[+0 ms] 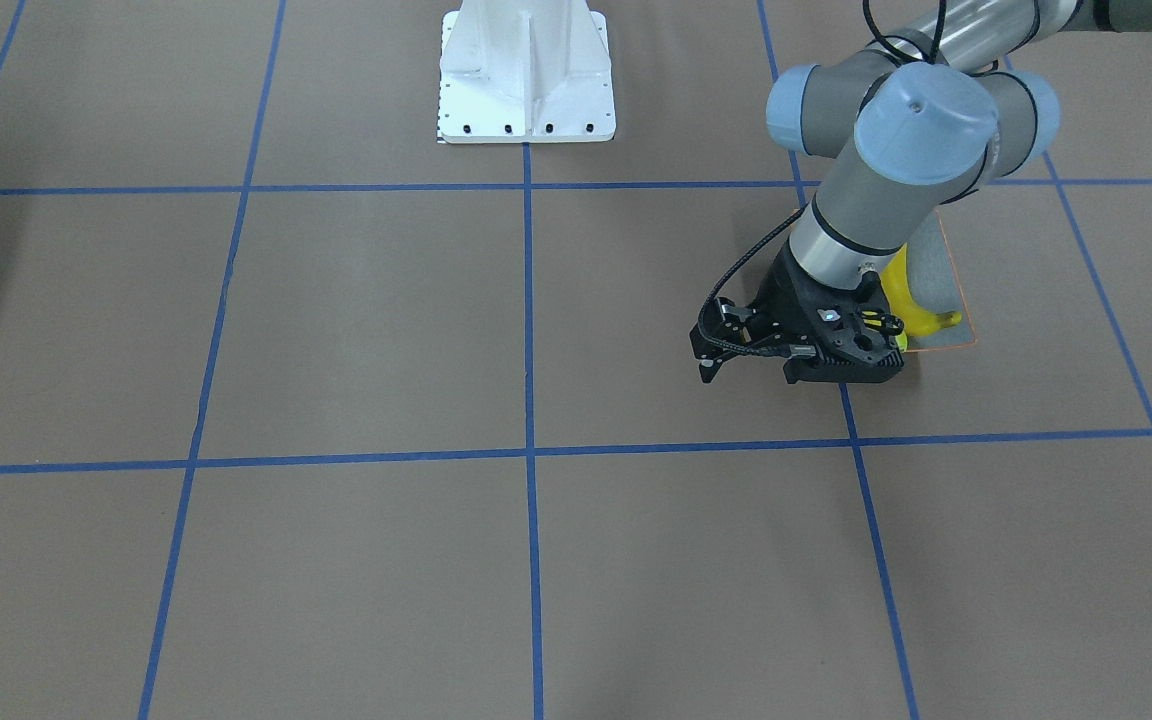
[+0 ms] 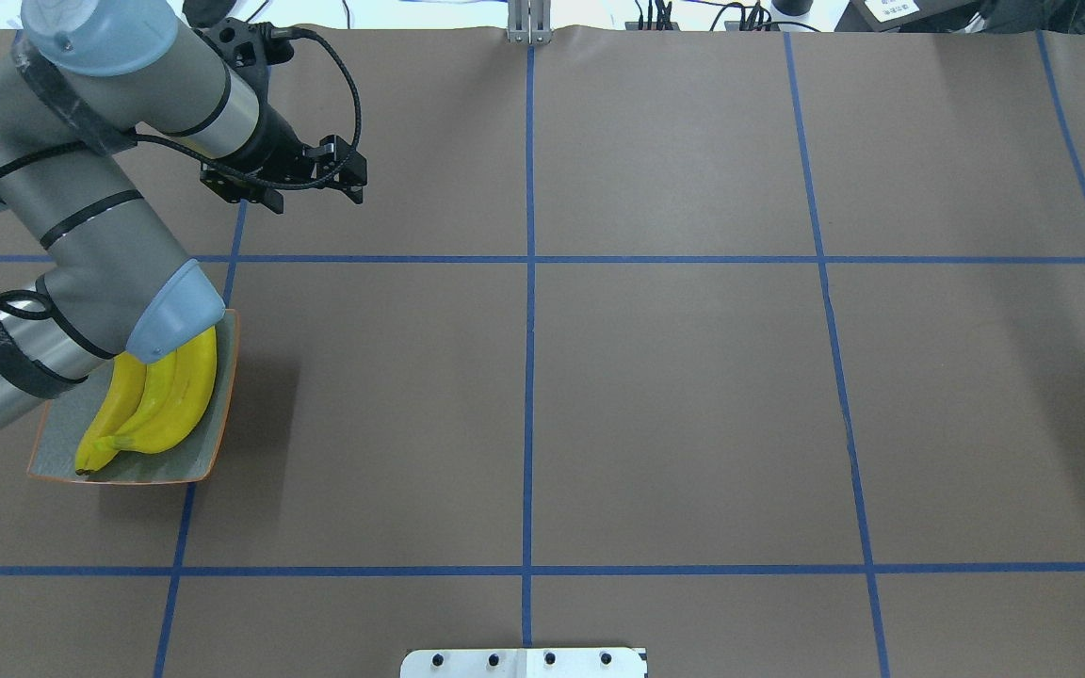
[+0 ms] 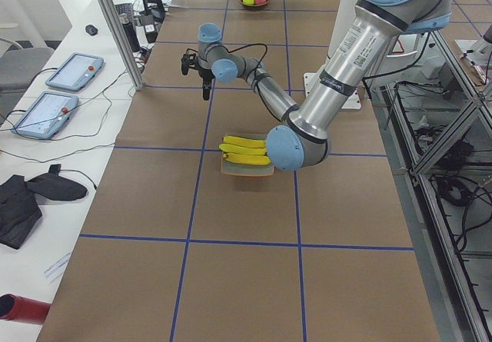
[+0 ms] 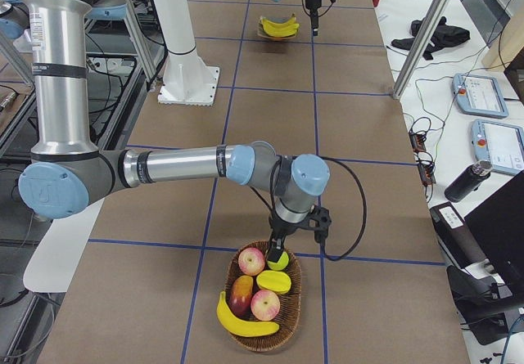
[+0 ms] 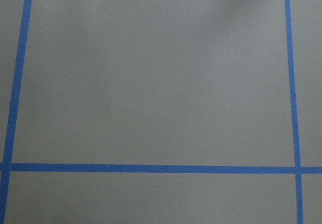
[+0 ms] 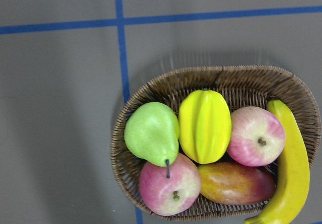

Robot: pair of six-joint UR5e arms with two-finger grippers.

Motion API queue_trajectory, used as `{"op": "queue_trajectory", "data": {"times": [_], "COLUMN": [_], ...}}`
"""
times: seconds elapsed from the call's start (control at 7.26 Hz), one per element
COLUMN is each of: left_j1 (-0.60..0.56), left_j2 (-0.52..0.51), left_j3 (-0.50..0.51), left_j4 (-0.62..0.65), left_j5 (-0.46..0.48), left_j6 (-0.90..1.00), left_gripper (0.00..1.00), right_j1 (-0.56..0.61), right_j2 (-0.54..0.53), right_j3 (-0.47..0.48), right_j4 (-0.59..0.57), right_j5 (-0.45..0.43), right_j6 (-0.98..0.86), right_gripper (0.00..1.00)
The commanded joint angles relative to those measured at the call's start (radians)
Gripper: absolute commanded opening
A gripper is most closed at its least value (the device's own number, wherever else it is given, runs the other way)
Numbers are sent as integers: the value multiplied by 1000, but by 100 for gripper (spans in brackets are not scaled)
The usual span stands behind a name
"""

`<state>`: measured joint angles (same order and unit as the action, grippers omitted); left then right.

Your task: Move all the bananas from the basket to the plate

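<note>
Three bananas (image 2: 154, 395) lie side by side on the grey-green plate (image 2: 213, 450) with the orange rim, at the table's left side. One more banana (image 6: 291, 168) lies along the edge of the wicker basket (image 6: 151, 90). My left gripper (image 2: 243, 193) hangs over bare table just beyond the plate, and looks open and empty. In the front view it (image 1: 841, 372) stands beside the plate (image 1: 941, 265). My right gripper (image 4: 277, 249) hovers low over the basket's near rim, shown only in the right side view, and it is open.
The basket also holds two apples (image 6: 255, 142), a green pear (image 6: 151, 132), a yellow star fruit (image 6: 205, 126) and a mango (image 6: 235, 183). The white robot base (image 1: 526, 75) stands at the table's middle rear. The left arm's elbow (image 2: 175, 315) overhangs the plate.
</note>
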<state>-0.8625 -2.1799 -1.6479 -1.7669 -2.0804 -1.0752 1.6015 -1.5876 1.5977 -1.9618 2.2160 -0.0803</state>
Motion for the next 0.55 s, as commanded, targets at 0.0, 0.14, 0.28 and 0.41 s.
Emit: {"op": "queue_trajectory", "data": {"times": [0.0,0.14,0.28,0.41], "left_j1": [3,3,5,14], "left_j2": [-24,-31,-32,-34], "left_j3": [19,22,22,23], "left_j4": [0,0,0,0], "left_j5": [17,19,19,38], "left_j6": [0,0,0,0], "left_gripper": [100,100,100,100], "right_j1": [29,32,32,32], "right_j2": [-9,-17,-21,-23], "right_j3": [-166,-261,-348,-378], "right_j4": [36,135,247,273], "right_j5": [7,8,7,1], "right_j6": [-73,-73,-72,-75], "right_gripper": [99,99,99,99]}}
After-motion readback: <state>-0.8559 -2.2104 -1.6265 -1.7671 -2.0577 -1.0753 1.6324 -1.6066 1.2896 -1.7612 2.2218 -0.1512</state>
